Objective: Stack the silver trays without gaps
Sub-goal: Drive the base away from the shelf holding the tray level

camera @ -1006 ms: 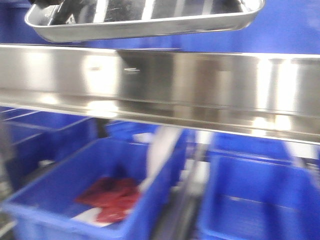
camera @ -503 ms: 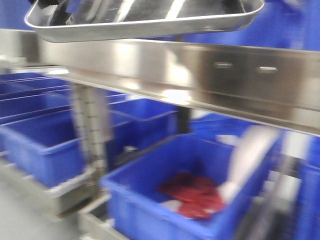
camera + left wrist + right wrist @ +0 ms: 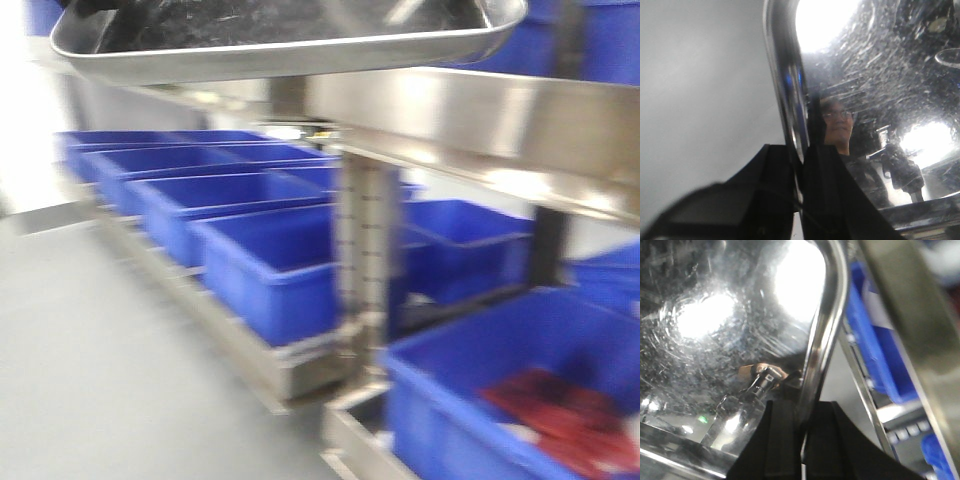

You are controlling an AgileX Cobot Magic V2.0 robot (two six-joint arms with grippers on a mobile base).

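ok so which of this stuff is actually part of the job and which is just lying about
Job in hand:
- tray, held up at both ends
- left gripper, shut on its rim
- right gripper, shut on the opposite rim

Just lying about:
- blue bins
- shelf rail
- post
- red stuff in the bottom-right bin

No readable text, labels or numbers; blur may hide small marks on shelf post [image 3: 365, 250].

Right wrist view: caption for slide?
Right gripper clamped on the rolled rim of a silver tray, blue bins and steel shelf rail behind.
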